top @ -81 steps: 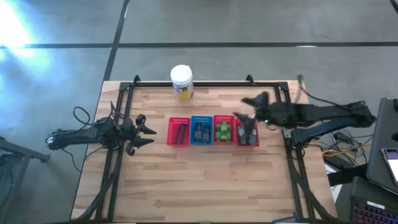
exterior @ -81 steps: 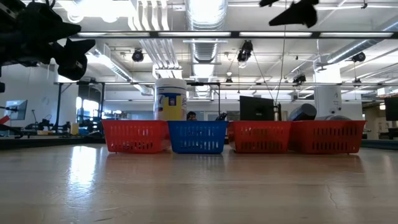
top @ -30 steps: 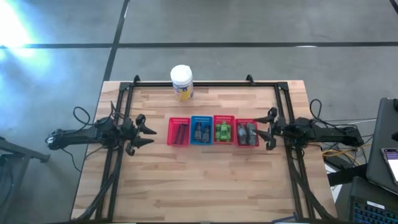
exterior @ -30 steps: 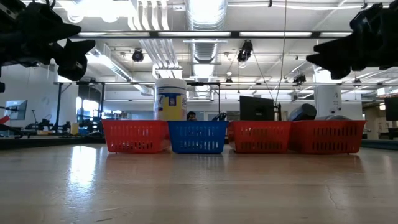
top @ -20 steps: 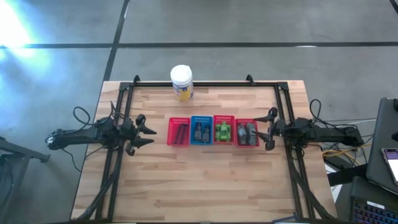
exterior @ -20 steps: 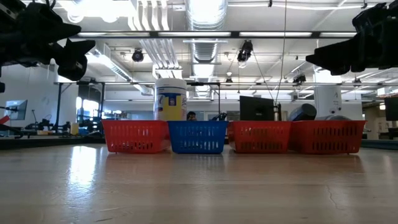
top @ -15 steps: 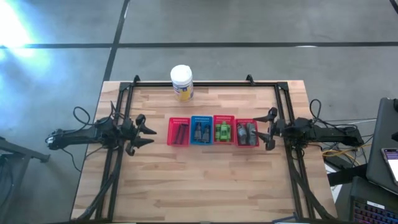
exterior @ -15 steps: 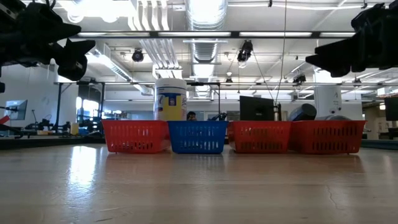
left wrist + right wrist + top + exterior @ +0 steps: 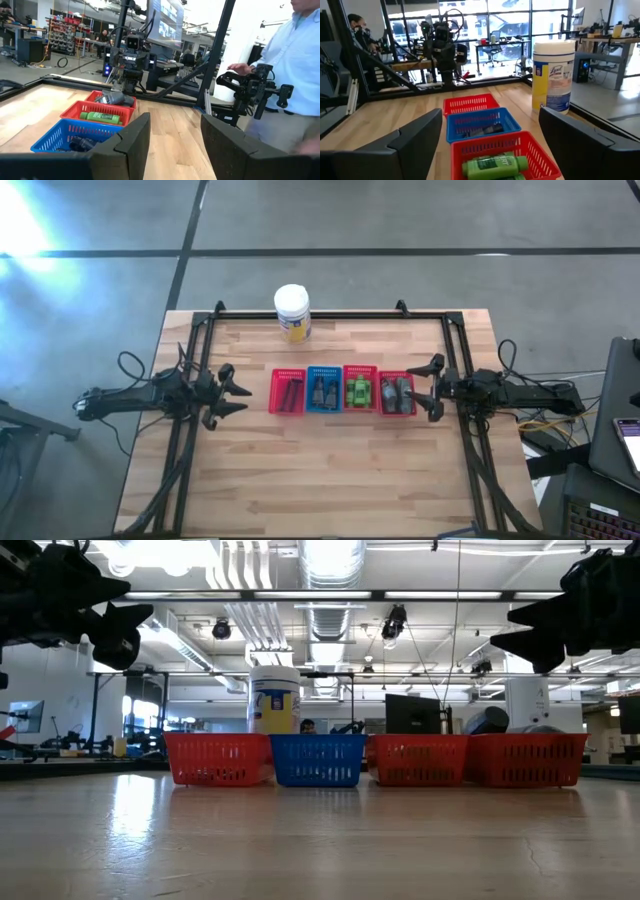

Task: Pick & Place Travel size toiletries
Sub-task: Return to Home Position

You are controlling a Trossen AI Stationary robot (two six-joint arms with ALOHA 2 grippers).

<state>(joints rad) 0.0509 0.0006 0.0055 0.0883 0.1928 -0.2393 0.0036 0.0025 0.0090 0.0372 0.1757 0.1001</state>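
Note:
Four small mesh trays stand in a row mid-table. The rightmost red tray point(image 9: 398, 394) holds grey tubes point(image 9: 489, 720). The red tray beside it point(image 9: 360, 390) holds green bottles point(image 9: 495, 164). The blue tray point(image 9: 322, 390) holds dark pieces point(image 9: 482, 131). The leftmost red tray point(image 9: 287, 391) holds dark items. My left gripper point(image 9: 235, 392) hovers open and empty left of the row; its fingers point(image 9: 132, 145) show in the left wrist view. My right gripper point(image 9: 422, 389) hovers open and empty just right of the row; it also shows in the right wrist view point(image 9: 490, 150).
A large white jar with a yellow label point(image 9: 292, 312) stands at the table's back edge behind the trays. A black frame point(image 9: 330, 315) runs along the table's back and sides. A person in a light blue shirt point(image 9: 300, 60) stands beyond the table.
The right gripper has drawn back from over the rightmost tray to the table's right side and has stayed there for the last second. The left arm has not moved.

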